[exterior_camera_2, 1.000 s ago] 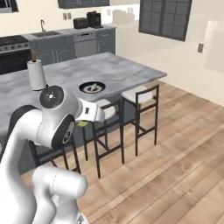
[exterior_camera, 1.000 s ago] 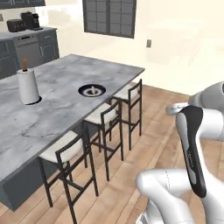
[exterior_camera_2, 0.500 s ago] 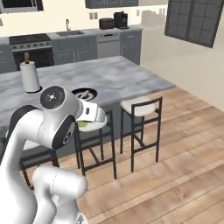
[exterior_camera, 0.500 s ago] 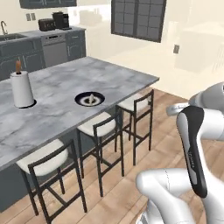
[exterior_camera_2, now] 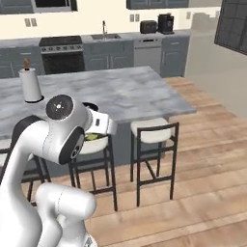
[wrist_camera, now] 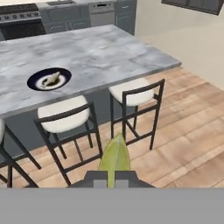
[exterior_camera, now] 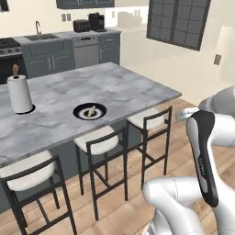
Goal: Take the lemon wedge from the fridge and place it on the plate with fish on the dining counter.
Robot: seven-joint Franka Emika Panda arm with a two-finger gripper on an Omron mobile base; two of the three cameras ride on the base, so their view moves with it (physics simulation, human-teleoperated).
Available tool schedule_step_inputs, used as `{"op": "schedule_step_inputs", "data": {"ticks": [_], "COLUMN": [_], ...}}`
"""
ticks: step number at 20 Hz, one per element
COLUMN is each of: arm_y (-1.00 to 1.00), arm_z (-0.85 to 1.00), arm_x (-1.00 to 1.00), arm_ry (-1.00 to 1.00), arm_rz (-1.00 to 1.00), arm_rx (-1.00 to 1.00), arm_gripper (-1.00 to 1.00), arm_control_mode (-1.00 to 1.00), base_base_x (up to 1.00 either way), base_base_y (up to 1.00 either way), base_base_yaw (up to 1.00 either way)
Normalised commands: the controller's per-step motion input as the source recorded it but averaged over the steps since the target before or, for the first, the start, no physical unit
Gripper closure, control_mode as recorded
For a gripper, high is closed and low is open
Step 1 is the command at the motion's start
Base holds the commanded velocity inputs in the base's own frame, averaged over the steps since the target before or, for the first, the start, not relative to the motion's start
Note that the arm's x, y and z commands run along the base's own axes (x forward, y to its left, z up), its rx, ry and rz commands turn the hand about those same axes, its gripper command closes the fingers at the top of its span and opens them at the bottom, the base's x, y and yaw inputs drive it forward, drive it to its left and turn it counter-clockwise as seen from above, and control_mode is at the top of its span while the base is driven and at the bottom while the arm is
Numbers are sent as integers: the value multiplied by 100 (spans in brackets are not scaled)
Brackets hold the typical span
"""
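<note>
My gripper [wrist_camera: 111,177] is shut on the lemon wedge [wrist_camera: 115,158], a yellow-green sliver that sticks out between the fingertips above the wooden floor. In the right base view the gripper [exterior_camera_2: 98,135] hangs in front of the stools with the lemon wedge [exterior_camera_2: 91,138] under it. The dark plate with fish [wrist_camera: 49,79] lies on the marbled dining counter [wrist_camera: 105,52], ahead and to the upper left of the gripper. The plate [exterior_camera: 90,111] sits near the front edge of the counter [exterior_camera: 124,89]. The arm half hides the plate [exterior_camera_2: 89,104]. The fridge is out of view.
Black-framed stools with cream seats [exterior_camera: 97,141] [wrist_camera: 64,117] [exterior_camera_2: 151,132] line the counter's near side between me and the plate. A paper towel roll [exterior_camera: 19,93] stands on the counter's left part. The wall counter with stove and sink [exterior_camera_2: 82,46] runs along the back.
The whole picture has shifted: the base has driven and turned, so the counter and stools now face me more squarely. The gripper stays shut on the lemon wedge.
</note>
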Motion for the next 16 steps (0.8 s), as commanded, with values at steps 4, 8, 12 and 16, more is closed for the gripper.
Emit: {"op": "schedule_step_inputs", "data": {"ticks": [4, 8, 12, 16], "arm_y": [0, 0, 0, 0], "arm_z": [0, 0, 0, 0], "arm_x": [0, 0, 0, 0], "arm_ry": [0, 0, 0, 0], "arm_rz": [0, 0, 0, 0], "arm_rx": [0, 0, 0, 0], "arm_gripper": [100, 100, 100, 100], "arm_control_mode": [100, 100, 100, 100], "base_base_x": [8, 6, 14, 29], "base_base_y": [-31, 0, 0, 0], "base_base_yaw": [44, 46, 41, 32]}}
